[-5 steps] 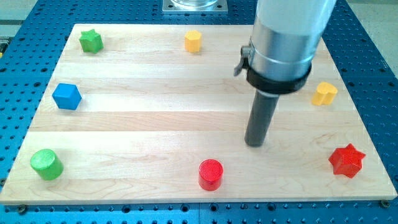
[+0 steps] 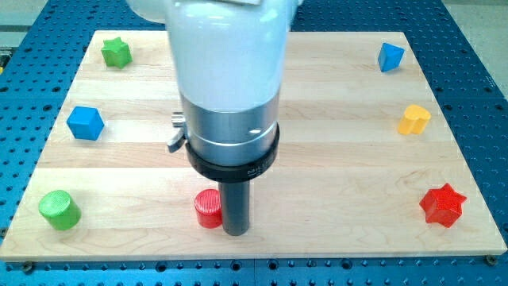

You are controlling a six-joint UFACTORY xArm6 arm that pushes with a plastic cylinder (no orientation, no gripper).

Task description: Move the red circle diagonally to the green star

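Near the view's bottom edge of the board, my tip [image 2: 236,232] stands bare, holding nothing, touching or just beside the right flank of the red circle [image 2: 208,208]. That circle looks light, rigid and smooth-sided, so I judge it slides easily but may roll off a rod pressing off-centre. Best contact is its lower-right side, opposite the green star [image 2: 116,52], well apart at top left.

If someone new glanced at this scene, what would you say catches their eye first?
The big white and silver arm fills the view's centre, its dark rod reaching down to the board. My tip sits against the right side of the red circle near the view's bottom edge. The green star waits far off at the view's top left.
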